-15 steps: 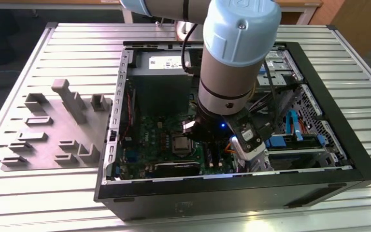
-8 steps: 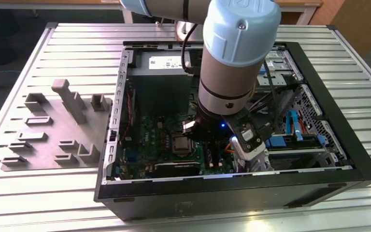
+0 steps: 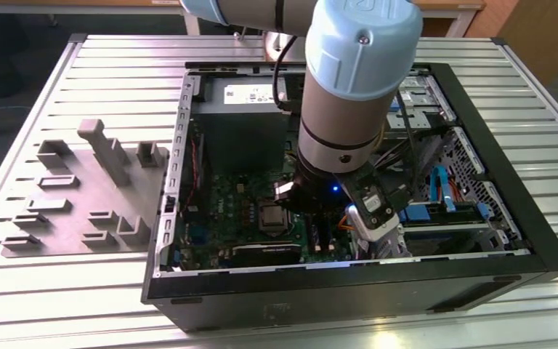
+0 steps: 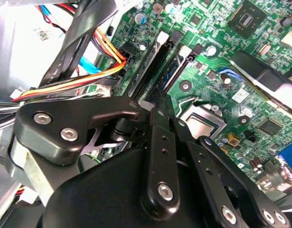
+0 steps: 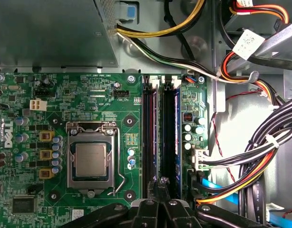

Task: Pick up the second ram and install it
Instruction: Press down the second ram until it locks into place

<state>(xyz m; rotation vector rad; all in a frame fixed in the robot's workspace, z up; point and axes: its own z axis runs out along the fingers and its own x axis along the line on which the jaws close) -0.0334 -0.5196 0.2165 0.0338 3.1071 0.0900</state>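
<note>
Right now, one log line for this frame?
arm: inside PC case | hand: over motherboard RAM slots | grasp: closed, empty | CPU socket: beside slots

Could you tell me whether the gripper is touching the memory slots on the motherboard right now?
Cannot tell. In the first wrist view the gripper sits directly over the memory slots, but its own body hides where the tips end, so neither contact nor a gap shows plainly.

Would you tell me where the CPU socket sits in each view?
Exterior view: CPU socket mid-board, on the exterior view's left of the arm.
First wrist view: socket beside the slots.
Second wrist view: socket beside the slots.
Shared landmark: orange wires.
</note>
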